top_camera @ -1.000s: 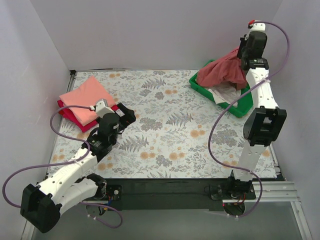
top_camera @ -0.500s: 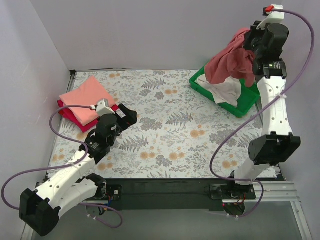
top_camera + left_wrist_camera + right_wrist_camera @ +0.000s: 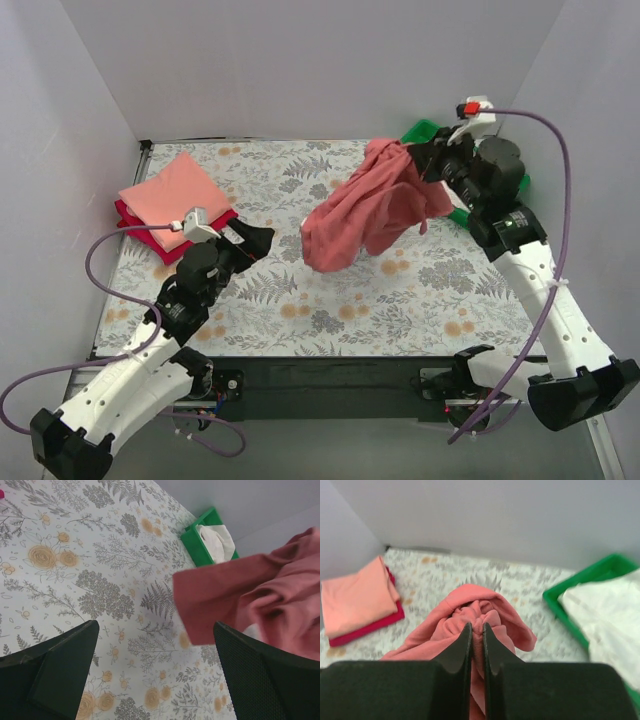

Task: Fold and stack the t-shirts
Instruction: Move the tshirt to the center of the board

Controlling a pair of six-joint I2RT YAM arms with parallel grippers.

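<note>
Cloth fills the middle of the top external view. A dusty brick-red cotton t-shirt (image 3: 370, 205) hangs bunched from the right gripper (image 3: 420, 160), which is clamped on its upper end above the far right part of the floral-patterned table (image 3: 300, 300). The shirt's lower end drapes toward the middle of the table; whether it touches the surface I cannot tell. At the far left corner a folded salmon-pink t-shirt (image 3: 175, 188) lies on a folded crimson t-shirt (image 3: 140, 228). A green plastic tray (image 3: 425, 130) sits at the far right corner, mostly hidden behind the right arm. The left gripper (image 3: 255, 243) is well above the left half of the table, near the stack but apart from it.

In the left wrist view, the left gripper (image 3: 155, 630) has its two black fingers (image 3: 55, 670) spread wide, with only the patterned table below them. The brick-red shirt (image 3: 260, 595) fills the right side, one flat edge jutting left. Beyond it the green tray (image 3: 192, 542) holds a crumpled cream-white t-shirt (image 3: 215, 537).

In the right wrist view, the right gripper (image 3: 476, 627) has its fingers pressed together on a fold of the brick-red shirt (image 3: 480, 605), which bulges past the fingertips. The salmon-pink shirt (image 3: 355, 597) on the crimson one (image 3: 367, 627) lies to the left. The green tray (image 3: 560, 607) with the cream-white shirt (image 3: 605, 615) lies to the right.
</note>
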